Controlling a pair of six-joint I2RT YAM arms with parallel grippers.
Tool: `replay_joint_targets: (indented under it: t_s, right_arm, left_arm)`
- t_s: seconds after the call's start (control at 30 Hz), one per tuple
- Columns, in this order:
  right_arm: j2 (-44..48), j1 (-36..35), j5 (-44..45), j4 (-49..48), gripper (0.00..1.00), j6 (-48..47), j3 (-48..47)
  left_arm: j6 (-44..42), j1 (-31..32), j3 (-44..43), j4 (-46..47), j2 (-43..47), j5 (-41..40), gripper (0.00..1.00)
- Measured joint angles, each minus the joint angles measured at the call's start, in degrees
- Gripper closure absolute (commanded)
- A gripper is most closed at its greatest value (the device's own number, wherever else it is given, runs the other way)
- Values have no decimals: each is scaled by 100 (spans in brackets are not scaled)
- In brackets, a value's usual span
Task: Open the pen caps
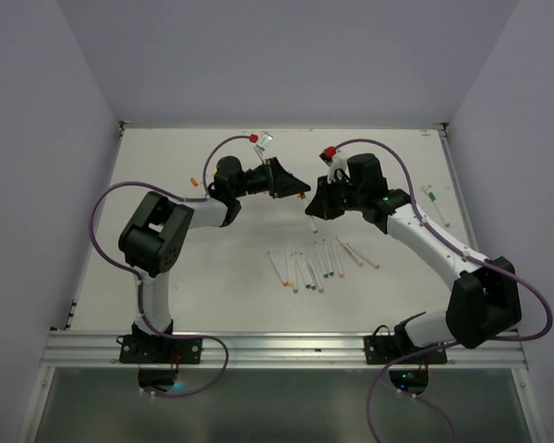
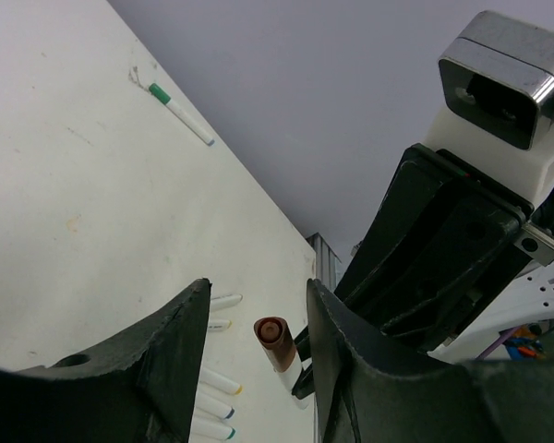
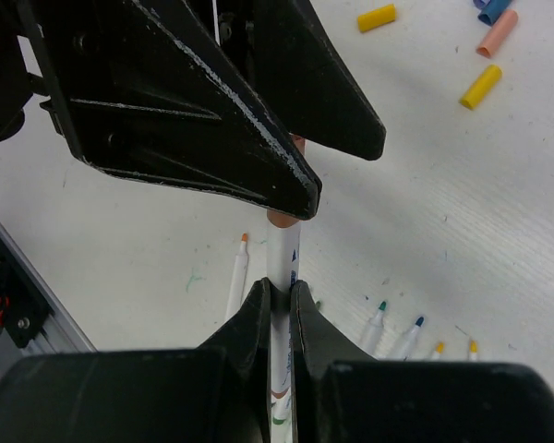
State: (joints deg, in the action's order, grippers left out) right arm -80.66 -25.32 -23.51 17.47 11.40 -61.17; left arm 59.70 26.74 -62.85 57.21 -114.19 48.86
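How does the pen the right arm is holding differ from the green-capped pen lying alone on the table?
The held pen is raised off the table, clamped between the right fingers; the green-capped pen lies flat and untouched. The held pen's cap is brownish-orange, the other's green. Both have white barrels with caps on.

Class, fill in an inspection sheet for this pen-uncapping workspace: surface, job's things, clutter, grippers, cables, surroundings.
Surface: white table, small ink marks.
Job's things: row of uncapped pens; loose caps; green-capped pen lying apart; held pen with brown cap.
Clutter: nothing seen.
Grippers: right gripper shut on held pen's barrel; left gripper open around its cap.
Cables: purple cables looping off both arms.
Surroundings: plain grey walls.
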Motion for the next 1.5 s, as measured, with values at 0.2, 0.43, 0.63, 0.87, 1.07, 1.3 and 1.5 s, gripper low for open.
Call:
replay_joint_targets:
  t_s: [0.2, 0.43, 0.63, 0.87, 1.07, 1.3, 1.5]
  right_arm:
    - [-129, -31, 50, -81, 100, 59, -26]
    - [-157, -46, 197, -321, 100, 214, -26]
    - [-214, -61, 216, -470, 100, 297, -33]
    - [-254, -125, 297, -544, 55, 284, -20]
    - [-254, -195, 319, -717, 74, 282, 118]
    - [-254, -238, 348, -850, 100, 321, 120]
    - [-254, -245, 358, -872, 100, 321, 120]
  left_arm:
    - [-22, 0, 0, 2, 0, 15, 63]
    - [114, 0, 44, 101, 0, 42, 65]
    - [240, 0, 83, 140, 0, 57, 100]
    - [269, 0, 87, 201, 2, 59, 100]
    - [483, 0, 177, 527, 4, 44, 100]
    - [680, -15, 201, 710, 4, 31, 73]
    - [785, -17, 203, 750, 4, -11, 50]
